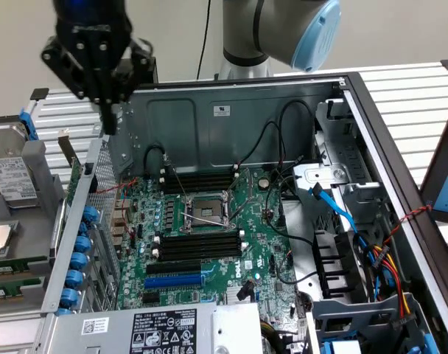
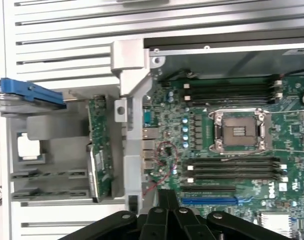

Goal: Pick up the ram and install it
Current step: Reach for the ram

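Observation:
The ram [image 2: 100, 145] is a long, narrow green stick standing on edge in a grey holder just outside the open computer case. In the exterior view the ram [image 1: 74, 175] shows as a thin green edge at the front of the grey tray on the left. My black gripper [image 1: 109, 124] hangs above the case's corner on the exterior view's left, well above and behind the ram and apart from it. In the wrist view the gripper [image 2: 167, 196] has its fingertips together with nothing between them. Black memory slots [image 1: 198, 244] lie bare on the green motherboard [image 1: 253, 221], on both sides of the CPU socket [image 1: 205, 210].
The open metal case [image 1: 231, 118] has high walls around the motherboard. Black cables [image 1: 272, 140] arch over the board. A blue expansion slot [image 1: 181, 279] lies near the power supply [image 1: 150, 330]. A drive cage with blue cables [image 1: 334, 199] fills the exterior view's right. A grey tray [image 1: 18, 221] stands on its left.

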`<state>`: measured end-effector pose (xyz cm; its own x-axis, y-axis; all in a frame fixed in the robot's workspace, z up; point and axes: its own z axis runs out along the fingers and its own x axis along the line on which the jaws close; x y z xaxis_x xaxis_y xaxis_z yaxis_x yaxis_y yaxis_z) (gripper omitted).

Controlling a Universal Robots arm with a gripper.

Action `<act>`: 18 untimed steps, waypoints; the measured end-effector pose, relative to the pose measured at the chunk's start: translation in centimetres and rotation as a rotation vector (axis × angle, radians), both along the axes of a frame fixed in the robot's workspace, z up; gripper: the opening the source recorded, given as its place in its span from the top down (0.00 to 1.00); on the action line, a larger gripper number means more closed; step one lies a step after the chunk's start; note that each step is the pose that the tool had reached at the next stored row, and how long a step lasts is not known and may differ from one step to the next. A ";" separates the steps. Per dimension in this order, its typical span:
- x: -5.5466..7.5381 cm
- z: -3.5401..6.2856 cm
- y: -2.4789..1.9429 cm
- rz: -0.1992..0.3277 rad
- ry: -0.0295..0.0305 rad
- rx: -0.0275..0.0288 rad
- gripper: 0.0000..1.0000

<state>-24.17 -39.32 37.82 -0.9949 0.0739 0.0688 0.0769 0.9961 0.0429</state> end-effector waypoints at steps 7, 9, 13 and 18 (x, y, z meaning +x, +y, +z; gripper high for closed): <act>-3.2 0.01 0.00 0.000 0.0006 0.0006 0.89; -4.1 0.00 0.00 0.000 0.0006 0.0008 0.89; -5.9 0.00 0.00 0.000 0.0005 0.0011 0.89; -8.2 -0.02 0.00 0.000 -0.0005 0.0011 0.89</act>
<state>-32.36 -39.32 37.80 -0.9949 0.0738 0.0685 0.0770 0.9961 0.0441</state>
